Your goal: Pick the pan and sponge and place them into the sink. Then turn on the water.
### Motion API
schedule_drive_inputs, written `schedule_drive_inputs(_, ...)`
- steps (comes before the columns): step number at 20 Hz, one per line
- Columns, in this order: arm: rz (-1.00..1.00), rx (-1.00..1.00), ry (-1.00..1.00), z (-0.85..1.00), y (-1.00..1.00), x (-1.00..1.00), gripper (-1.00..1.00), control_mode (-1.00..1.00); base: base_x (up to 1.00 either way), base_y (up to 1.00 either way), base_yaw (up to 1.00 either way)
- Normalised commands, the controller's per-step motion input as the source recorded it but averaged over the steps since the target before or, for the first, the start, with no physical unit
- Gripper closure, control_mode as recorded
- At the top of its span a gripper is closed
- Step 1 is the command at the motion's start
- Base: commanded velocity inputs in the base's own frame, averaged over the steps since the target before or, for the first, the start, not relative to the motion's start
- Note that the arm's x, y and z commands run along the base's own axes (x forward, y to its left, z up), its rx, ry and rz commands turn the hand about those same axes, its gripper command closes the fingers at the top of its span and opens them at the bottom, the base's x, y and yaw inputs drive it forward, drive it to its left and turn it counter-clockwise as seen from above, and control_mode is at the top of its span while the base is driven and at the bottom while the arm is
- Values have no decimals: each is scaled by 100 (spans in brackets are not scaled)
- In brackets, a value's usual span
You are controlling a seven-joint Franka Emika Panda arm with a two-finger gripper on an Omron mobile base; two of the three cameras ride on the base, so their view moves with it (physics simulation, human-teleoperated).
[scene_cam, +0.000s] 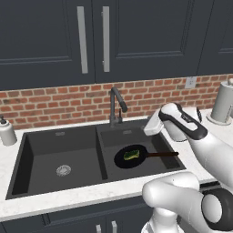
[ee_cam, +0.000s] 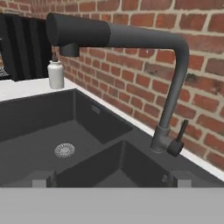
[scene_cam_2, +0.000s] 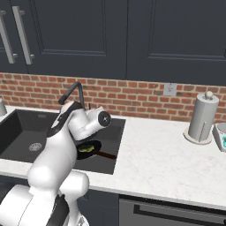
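The black pan [scene_cam: 132, 157] lies in the right basin of the black sink [scene_cam: 50, 145], its thin handle pointing right. The yellow-green sponge [scene_cam: 132, 155] rests inside the pan. In the right base view, the pan [scene_cam_2: 92, 149] and sponge [scene_cam_2: 86, 148] peek out from behind my arm. No water runs from the dark gooseneck faucet [scene_cam: 116, 103]. My gripper [ee_cam: 110, 180] is open and empty, hovering over the right basin to the right of the faucet [ee_cam: 173, 87]. It faces the faucet's side lever [ee_cam: 178, 139], a short way off.
A white soap dispenser [scene_cam: 6, 132] stands on the counter left of the sink. A paper towel holder [scene_cam_2: 202, 118] stands at the right by the brick wall. A silver drain [scene_cam: 63, 170] sits in the left basin. Dark cabinets hang above.
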Motion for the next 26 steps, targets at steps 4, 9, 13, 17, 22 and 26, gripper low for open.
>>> schedule_drive_inputs(4,11,-13,-13,-8,-2,8,-100,-100,0,0,0)
schedule_drive_inputs(9,3,-14,-16,-18,0,3,-100,-100,0,0,0)
schedule_drive_inputs(13,0,-6,-10,-19,1,0,-100,-100,0,0,0)
schedule_drive_inputs(17,-2,2,0,0,4,0,-100,-100,0,0,0)
schedule_drive_inputs(22,-4,11,12,10,1,0,-100,-100,0,0,0)
schedule_drive_inputs(26,0,10,17,15,0,0,-100,-100,0,0,0)
